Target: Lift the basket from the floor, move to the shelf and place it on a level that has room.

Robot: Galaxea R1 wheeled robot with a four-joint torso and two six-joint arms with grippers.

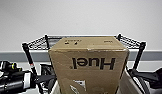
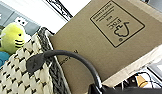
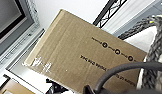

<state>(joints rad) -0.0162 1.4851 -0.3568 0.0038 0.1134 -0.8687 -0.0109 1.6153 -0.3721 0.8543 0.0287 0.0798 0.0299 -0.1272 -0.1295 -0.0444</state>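
The rectangular cream chunky-woven basket with the dark braided rim is off the floor, raised level with the upper part of the tall black metal wire rack and directly in front of it. It carries a brown cardboard "Huel" box, standing upside down judging by its print. The box hides most of the basket in the head view.

Judged step: carry finished, placement in hand. The next move calls for lifting the load clear of the front rail of the uppermost flat black wire grid tier, then advancing level.

Materials: the weave is thick, knobbly, soft-looking; the rim is plaited cord. A black loop handle arches smooth and stiff in the left wrist view; its twin shows in the right wrist view. The cardboard is matte, sharp-edged, taped.

Left gripper and right gripper: finger state cannot be told.

A yellow plush toy sits beyond the basket.
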